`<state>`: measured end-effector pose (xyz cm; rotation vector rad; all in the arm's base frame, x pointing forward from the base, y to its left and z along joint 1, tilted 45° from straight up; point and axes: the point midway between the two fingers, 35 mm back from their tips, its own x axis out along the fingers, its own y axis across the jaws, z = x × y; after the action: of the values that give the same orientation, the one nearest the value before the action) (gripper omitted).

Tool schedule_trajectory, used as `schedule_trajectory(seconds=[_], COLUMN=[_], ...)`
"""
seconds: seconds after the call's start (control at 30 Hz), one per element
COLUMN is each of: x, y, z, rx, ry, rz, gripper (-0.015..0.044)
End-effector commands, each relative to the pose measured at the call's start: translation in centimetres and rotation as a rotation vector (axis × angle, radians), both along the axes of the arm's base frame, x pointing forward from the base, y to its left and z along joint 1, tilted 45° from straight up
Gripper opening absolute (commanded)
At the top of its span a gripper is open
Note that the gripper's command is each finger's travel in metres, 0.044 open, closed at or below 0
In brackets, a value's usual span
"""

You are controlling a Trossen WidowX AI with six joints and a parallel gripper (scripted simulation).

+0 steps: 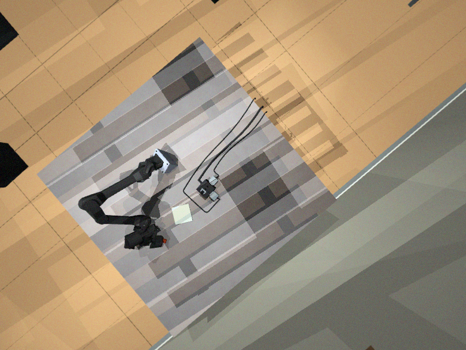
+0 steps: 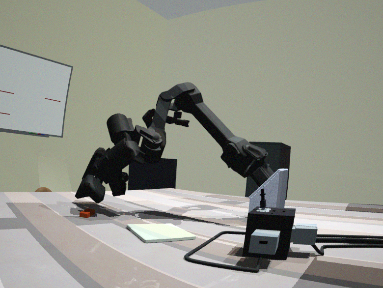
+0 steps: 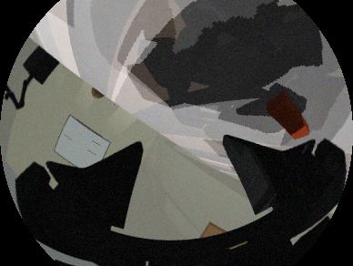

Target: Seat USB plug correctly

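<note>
The power cube [image 1: 207,186] [image 2: 269,233] is a black block standing on the table. On its top, a slim black upright piece, which appears to be the USB plug [image 2: 262,198], rises from a small pale patch. Its way round and its depth in the socket are too small to tell. My gripper [image 1: 144,243] [image 2: 105,191] [image 3: 183,142] is open, with nothing between its fingers. It hangs low over the table, well away from the cube, on the far side of the pale square pad. The wrist view does not show the cube.
A small orange-red block [image 1: 164,240] [image 2: 85,214] [image 3: 287,113] lies near my gripper. The pale square pad [image 1: 182,214] [image 2: 160,232] lies between gripper and cube. Grey plugs [image 1: 214,196] [image 2: 305,233] sit on the cube's sides; black cables [image 1: 190,177] [image 2: 210,243] run beside it. The arm's wedge mount [image 1: 167,161] [image 2: 281,188] stands nearby.
</note>
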<state>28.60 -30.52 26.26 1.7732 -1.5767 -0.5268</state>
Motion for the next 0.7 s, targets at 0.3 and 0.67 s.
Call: schedule_trajectory(seconds=[0.3,0.67], x=[11.2,12.9], y=[9.3,23.7], z=[-9.9,-20.7], rx=[0.213,0.347], ry=[0.542,1.258], rz=[0.36,0.662], gripper=[0.044,0.044])
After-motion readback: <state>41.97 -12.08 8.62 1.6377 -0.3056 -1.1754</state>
